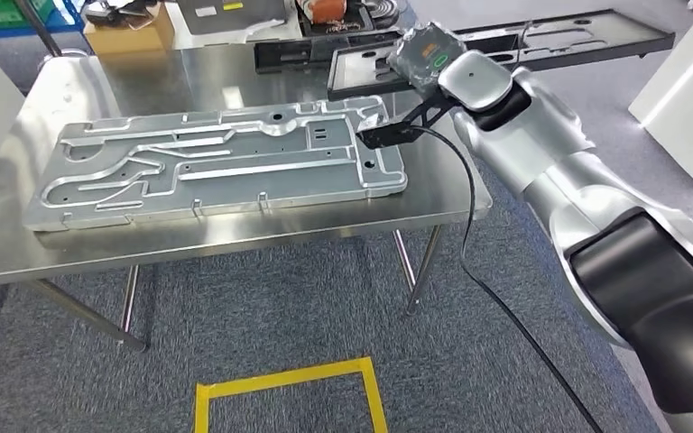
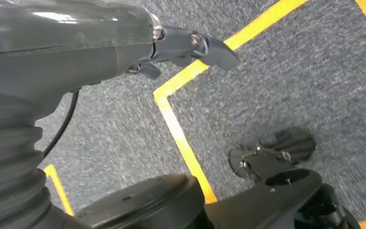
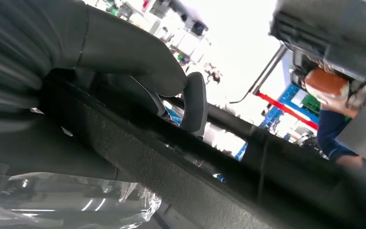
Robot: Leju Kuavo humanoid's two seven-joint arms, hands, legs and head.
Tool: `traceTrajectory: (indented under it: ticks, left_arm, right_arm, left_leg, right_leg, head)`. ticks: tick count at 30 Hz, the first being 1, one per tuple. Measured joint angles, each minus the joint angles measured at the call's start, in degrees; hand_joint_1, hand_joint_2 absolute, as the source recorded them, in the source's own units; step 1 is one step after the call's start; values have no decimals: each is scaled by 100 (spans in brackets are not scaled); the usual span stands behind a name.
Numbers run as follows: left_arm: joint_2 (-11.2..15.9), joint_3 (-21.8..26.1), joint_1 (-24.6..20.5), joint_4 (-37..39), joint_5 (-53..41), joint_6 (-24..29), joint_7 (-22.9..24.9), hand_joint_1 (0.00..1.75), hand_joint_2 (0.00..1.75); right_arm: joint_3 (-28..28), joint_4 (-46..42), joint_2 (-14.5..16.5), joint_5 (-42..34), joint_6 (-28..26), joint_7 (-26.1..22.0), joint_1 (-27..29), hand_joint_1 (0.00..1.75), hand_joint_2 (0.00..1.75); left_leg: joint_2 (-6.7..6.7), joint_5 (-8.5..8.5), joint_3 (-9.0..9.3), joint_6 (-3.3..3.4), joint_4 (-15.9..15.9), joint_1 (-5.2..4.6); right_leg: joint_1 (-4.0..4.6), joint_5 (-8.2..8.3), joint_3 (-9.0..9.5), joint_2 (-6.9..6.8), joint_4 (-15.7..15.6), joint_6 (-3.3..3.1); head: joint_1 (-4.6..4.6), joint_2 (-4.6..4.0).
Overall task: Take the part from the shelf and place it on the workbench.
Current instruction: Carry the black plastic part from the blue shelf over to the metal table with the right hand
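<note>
A long dark machined part point(image 1: 577, 41) hangs tilted above the far right corner of the steel workbench point(image 1: 144, 77). My right hand point(image 1: 426, 56) grips it near its middle, and my arm hides the fingers in the head view. In the right wrist view the thick thumb point(image 3: 190, 102) lies over the dark part's point(image 3: 171, 167) long edge. A large silver machined plate point(image 1: 226, 162) lies flat on the workbench, close to the left of that hand. My left hand point(image 2: 186, 45) hangs over the carpet and holds nothing.
Yellow tape point(image 1: 289, 379) marks a square on the grey carpet in front of the bench. A cardboard box point(image 1: 126, 32) and other clutter stand behind the bench. A white cabinet point(image 1: 686, 72) is at the right. A black cable point(image 1: 469, 225) trails from my right wrist.
</note>
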Motion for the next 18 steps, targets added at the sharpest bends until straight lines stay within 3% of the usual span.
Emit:
traceTrajectory:
  ticks: [1, 2, 3, 4, 5, 6, 8, 9, 10, 12, 13, 14, 16, 18]
  left_arm:
    - [2, 1, -18, -2, -5, 1, 2, 0, 175]
    - [5, 1, -22, -3, -8, 2, 4, 0, 175]
    - [9, 2, -18, -4, -10, 3, 8, 0, 175]
    - [12, 4, -9, -5, -12, 4, 12, 0, 175]
    - [14, 5, -3, -5, -13, 3, 16, 0, 175]
    - [14, 7, 1, -5, -13, -1, 21, 0, 175]
    - [8, 7, 8, -5, -15, -8, 38, 0, 175]
    - [3, 7, 13, -5, -16, -6, 51, 0, 175]
    - [-5, 7, 19, -4, -19, -1, 65, 0, 175]
    - [-29, 8, 36, 8, -34, 20, 86, 0, 175]
    - [-41, 8, 33, 14, -50, 31, 94, 0, 175]
    - [-47, 9, 19, 19, -69, 38, 100, 0, 175]
    - [-40, 9, -43, 15, -111, 43, 105, 0, 175]
    - [-28, 7, -107, 13, -144, 38, 105, 0, 175]
  right_arm:
    - [-25, 1, 9, -6, -4, -2, -53, 175, 175]
    - [-50, 3, 9, -11, -12, -3, -109, 175, 175]
    - [-68, 9, 11, -13, -19, -7, -149, 175, 175]
    - [-77, 24, 11, -12, -24, -11, -152, 175, 175]
    - [-78, 47, 10, -10, -31, -24, -133, 175, 175]
    - [-78, 75, 9, -12, -42, -43, -93, 175, 175]
    - [-77, 137, 13, -25, -109, -84, 11, 175, 175]
    - [-77, 171, 19, -33, -176, -96, 79, 175, 175]
    - [-76, 215, 30, -40, -263, -101, 167, 175, 175]
    - [-66, 350, 85, -34, -477, -78, 426, 175, 175]
    - [-59, 426, 150, -20, -584, -55, 567, 175, 175]
    - [-53, 497, 230, -7, -687, -23, 697, 175, 175]
    - [-47, 615, 439, 13, -901, 59, 867, 175, 175]
    - [-47, 742, 652, 17, -1117, 148, 1001, 175, 175]
  left_leg:
    - [0, -75, 75, 31, -10, -5]
    - [3, -159, 170, 67, -42, 0]
    - [3, -244, 292, 94, -81, 10]
    - [2, -342, 427, 111, -126, 24]
    - [-2, -436, 580, 121, -159, 31]
    - [-17, -539, 745, 120, -188, 34]
    - [-69, -748, 1081, 111, -228, 35]
    - [-100, -876, 1249, 105, -238, 34]
    - [-126, -1011, 1411, 98, -242, 31]
    - [-186, -1283, 1657, 60, -193, 18]
    - [-214, -1418, 1742, 27, -174, 15]
    - [-232, -1508, 1799, -4, -136, 14]
    - [-217, -1497, 1743, -71, 78, 11]
    - [-142, -1362, 1416, -163, 629, 14]
  right_leg:
    - [-24, 118, -112, -8, 269, 25]
    - [-36, 302, -352, -23, 681, 45]
    - [-42, 438, -687, -39, 1150, 63]
    - [-46, 459, -1044, -58, 1569, 78]
    - [-44, 332, -1374, -67, 1854, 98]
    - [-45, 84, -1650, -73, 1983, 116]
    - [-39, -378, -2031, -81, 1823, 121]
    - [-23, -373, -2155, -83, 1562, 101]
    - [1, -81, -2236, -85, 1199, 60]
    - [71, 1169, -2310, -58, 389, -54]
    - [100, 1683, -2318, -35, 180, -103]
    - [115, 1963, -2323, -15, 102, -150]
    - [98, 1896, -2295, 8, 183, -219]
    - [57, 1791, -2202, 25, 138, -272]
  head:
    - [-1, 0]
    - [-1, 0]
    - [-2, 0]
    - [-1, 0]
    - [-1, 0]
    - [-1, 0]
    - [1, 0]
    - [1, 0]
    - [1, 0]
    - [1, 0]
    - [-1, 0]
    - [4, 0]
    - [13, 0]
    - [19, 0]
